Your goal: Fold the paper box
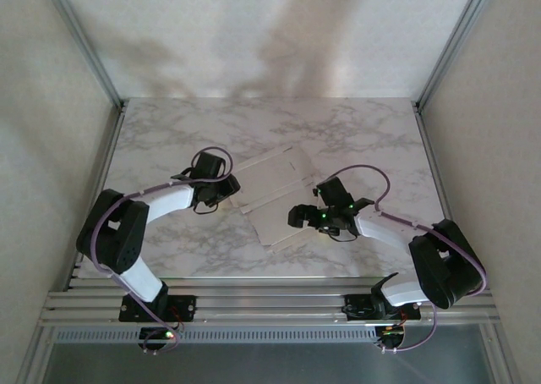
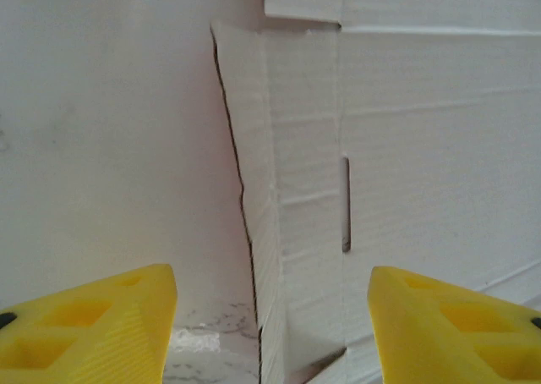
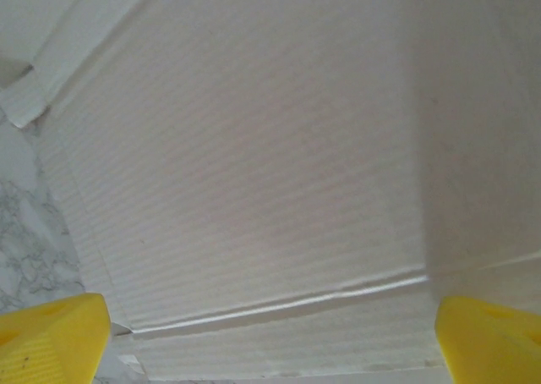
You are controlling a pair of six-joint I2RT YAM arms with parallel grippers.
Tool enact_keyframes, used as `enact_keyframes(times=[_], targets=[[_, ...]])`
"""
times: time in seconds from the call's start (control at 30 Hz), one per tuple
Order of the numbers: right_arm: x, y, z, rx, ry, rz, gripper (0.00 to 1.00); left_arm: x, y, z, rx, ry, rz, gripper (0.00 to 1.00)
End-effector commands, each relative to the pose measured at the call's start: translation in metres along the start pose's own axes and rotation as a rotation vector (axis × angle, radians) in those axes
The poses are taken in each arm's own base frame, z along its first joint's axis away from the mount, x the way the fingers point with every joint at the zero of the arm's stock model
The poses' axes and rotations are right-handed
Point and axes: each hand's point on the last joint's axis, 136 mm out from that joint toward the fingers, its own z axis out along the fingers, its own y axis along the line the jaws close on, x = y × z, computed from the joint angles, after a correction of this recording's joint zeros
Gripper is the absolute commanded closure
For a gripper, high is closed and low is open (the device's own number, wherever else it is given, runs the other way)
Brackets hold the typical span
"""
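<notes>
Two robot arms over a marbled tabletop [image 1: 169,139], one sheet of thin card between them. Unfolded and flat near the middle of the tabletop, the paper box [image 1: 275,189], white face up. Long axis on a diagonal, from the far left toward the near right, with a narrow creased strip along the left-hand long edge. At that edge, just beside the strip, the left gripper [image 1: 230,189]. From the left wrist, yellow fingers [image 2: 93,325] in the two lower corners, spread well apart and pinching nothing, a narrow dark-edged panel of white card in the gap between them, touching neither. On the wider panel to its right, a thin vertical slot [image 2: 345,202] beside a crease. Low over the near right part of the sheet, the right gripper [image 1: 301,215]. From the right wrist, yellow fingers [image 3: 51,337] spread to their widest, holding nothing, with ribbed white card and one long crease [image 3: 279,304] across the gap and a little marble at the left.
</notes>
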Motion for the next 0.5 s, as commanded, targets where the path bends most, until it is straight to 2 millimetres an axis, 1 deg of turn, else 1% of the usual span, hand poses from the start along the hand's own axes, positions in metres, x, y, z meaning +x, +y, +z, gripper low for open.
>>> enact_keyframes(times=[0.0,0.1,0.2,0.33,0.4,0.47], targets=[[0.006,0.012,-0.002,-0.052,-0.008,0.058,0.01,-0.011,-0.017,0.004,0.065,-0.022,0.023,0.40],[0.015,0.018,0.002,-0.050,0.001,0.065,0.01,-0.015,-0.031,0.009,0.119,-0.018,0.032,0.40],[0.024,0.032,0.008,-0.072,0.006,0.077,0.01,-0.019,-0.045,0.015,0.163,-0.016,0.042,0.40],[0.039,0.071,0.017,-0.139,0.018,0.078,0.01,-0.029,-0.066,0.024,0.223,-0.020,0.069,0.38],[0.047,0.094,0.023,-0.172,0.033,0.055,0.01,-0.033,-0.078,0.027,0.248,-0.025,0.098,0.37],[0.056,0.123,0.031,-0.218,0.055,0.020,0.01,-0.039,-0.086,0.028,0.266,-0.036,0.129,0.35]])
